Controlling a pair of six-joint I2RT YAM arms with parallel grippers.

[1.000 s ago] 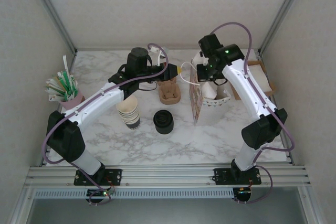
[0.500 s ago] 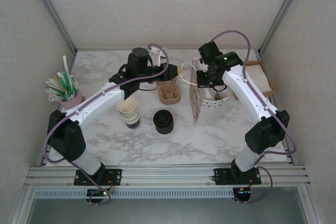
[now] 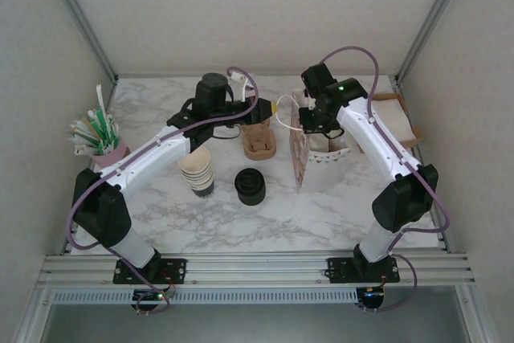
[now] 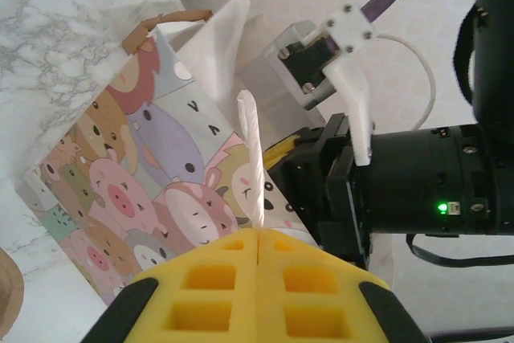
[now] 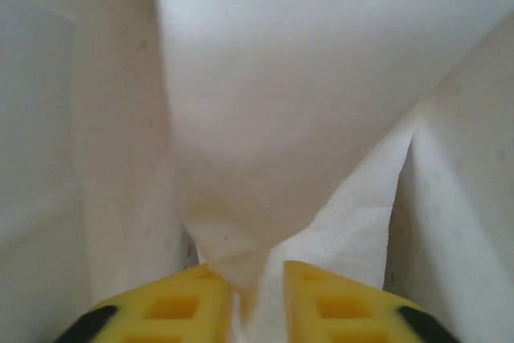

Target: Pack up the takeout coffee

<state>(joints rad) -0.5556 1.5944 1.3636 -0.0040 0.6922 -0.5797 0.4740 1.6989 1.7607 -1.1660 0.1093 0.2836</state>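
Marble table in a white-walled booth: my right gripper (image 5: 259, 279) has pushed further down into the bag (image 3: 301, 158), and its jaws have just parted a little.
Crumpled white paper (image 5: 321, 222) lies in that gap inside the bag, so I judge a napkin drop is finishing, not the coffee itself. My left gripper (image 4: 259, 237) stays clamped on the bag's white twisted handle (image 4: 250, 150), holding the mouth open. The cream cup stack, dark at its near foot, stands outside the bag, left of the lone black lid stack (image 3: 250, 186). Far left, a pink cup (image 3: 111, 154) holds stirrers.
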